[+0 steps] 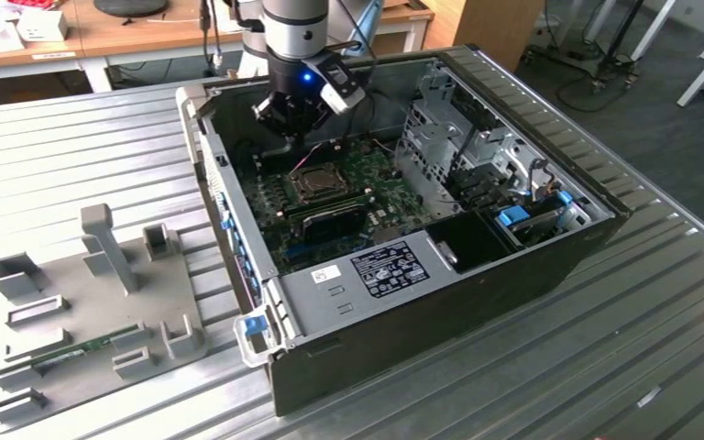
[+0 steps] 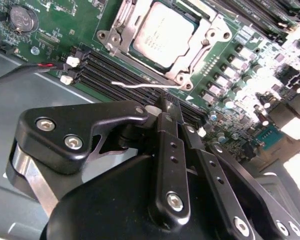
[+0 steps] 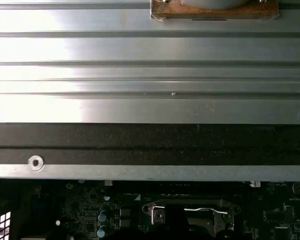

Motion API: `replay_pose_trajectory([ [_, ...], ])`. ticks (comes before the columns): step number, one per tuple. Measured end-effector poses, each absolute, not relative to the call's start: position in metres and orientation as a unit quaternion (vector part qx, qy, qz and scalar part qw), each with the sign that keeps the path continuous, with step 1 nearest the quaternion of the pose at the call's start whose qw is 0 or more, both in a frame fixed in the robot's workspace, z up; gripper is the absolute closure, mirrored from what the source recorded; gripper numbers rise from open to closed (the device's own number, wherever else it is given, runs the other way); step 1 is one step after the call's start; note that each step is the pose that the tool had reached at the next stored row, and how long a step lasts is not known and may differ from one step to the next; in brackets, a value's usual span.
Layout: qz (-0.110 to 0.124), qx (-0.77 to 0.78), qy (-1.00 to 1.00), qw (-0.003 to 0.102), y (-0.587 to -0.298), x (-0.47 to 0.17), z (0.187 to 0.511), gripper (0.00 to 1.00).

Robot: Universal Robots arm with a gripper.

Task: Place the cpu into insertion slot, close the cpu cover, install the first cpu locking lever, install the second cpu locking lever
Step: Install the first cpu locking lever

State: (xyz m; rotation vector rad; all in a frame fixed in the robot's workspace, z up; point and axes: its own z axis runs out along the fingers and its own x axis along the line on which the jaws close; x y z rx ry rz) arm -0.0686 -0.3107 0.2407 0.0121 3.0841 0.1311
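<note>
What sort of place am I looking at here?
Probably a robotics lab or test workshop: an open black computer tower lies on a ribbed metal table, a silver robot arm reaches in, wooden desks stand behind.

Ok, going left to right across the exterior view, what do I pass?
Grey flat fixture plate with upright blocks, square silver-rimmed insertion slot, silvery metal drive cage, blue plastic drive tab.

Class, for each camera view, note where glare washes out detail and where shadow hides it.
Second wrist view: glare bleaches one side of the motherboard white. First wrist view: the ribbed metal table reflects bright bands, while the insertion slot sits in deep shadow. Exterior view: even light, the computer case interior darker.
</note>
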Motion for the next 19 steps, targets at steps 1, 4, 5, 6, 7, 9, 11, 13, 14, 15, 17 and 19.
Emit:
replay_pose_trajectory([
  [1,0.043,0.004,0.999,0.027,-0.3107,-0.0683,0.2398,0.90],
  [4,0.044,0.004,0.999,0.027,-0.3107,-0.0679,0.2379,0.90],
  [5,0.044,0.004,0.999,0.027,-0.3107,-0.0679,0.2379,0.90],
  [6,0.044,0.004,0.999,0.027,-0.3107,-0.0679,0.2379,0.90],
  [7,0.045,0.004,0.999,0.027,-0.3107,-0.0679,0.2379,0.90],
  [9,0.046,0.004,0.999,0.027,-0.3107,-0.0679,0.2378,0.90],
  [11,0.047,0.004,0.999,0.027,-0.3107,-0.0679,0.2377,0.90],
  [13,0.048,0.004,0.998,0.027,-0.3107,-0.0679,0.2377,0.90],
  [14,0.049,0.004,0.998,0.027,-0.3108,-0.0679,0.2377,0.90],
  [15,0.051,0.004,0.998,0.027,-0.3107,-0.0679,0.2376,0.90],
  [17,0.053,0.004,0.998,0.027,-0.3106,-0.0679,0.2376,0.90],
  [19,0.053,0.004,0.998,0.027,-0.3107,-0.0679,0.2376,0.90],
])
